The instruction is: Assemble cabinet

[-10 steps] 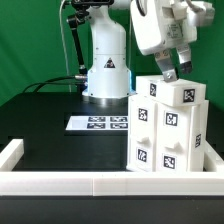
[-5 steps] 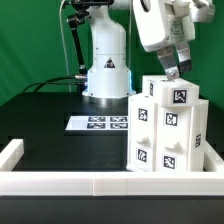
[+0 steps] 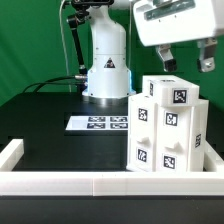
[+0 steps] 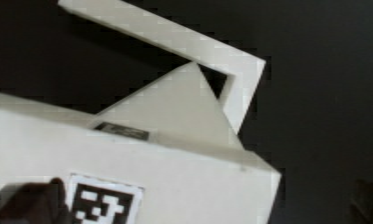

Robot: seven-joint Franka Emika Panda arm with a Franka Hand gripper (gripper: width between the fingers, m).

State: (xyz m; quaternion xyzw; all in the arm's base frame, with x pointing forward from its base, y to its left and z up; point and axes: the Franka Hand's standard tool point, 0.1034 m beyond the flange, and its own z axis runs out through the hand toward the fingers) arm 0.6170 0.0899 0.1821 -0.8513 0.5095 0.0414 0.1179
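**The arm is up above the cabinet**

The big white plastic box-shaped cabinet [image 3: 170, 125] with square black-and-white tags stands on the black table [image 3: 60, 140]. It is on the exterior view's right side, close to the low white wall [image 3: 60, 185] at the front edge. One white tagged block sits on its top. It stands up straight.

The white robot arm's two-finger gripper [image 3: 187, 58] hangs in the air over the cabinet. It does not touch it. Its two dark fingers [image 3: 166, 57] are spread wide apart, and nothing is between them.

The thin flat white marker board [image 3: 100, 123] lies on the table near the arm's base, beside the cabinet.

In the wrist view, the top of the cabinet [image 4: 112, 150] shows from close above, with one tag at its edge.

To do this step well, I think the arm should go straight up and away. It must not bump the top block with a finger. A bump could push the cabinet or knock a block loose. Slow and straight is best. Then it can look for what to do next.
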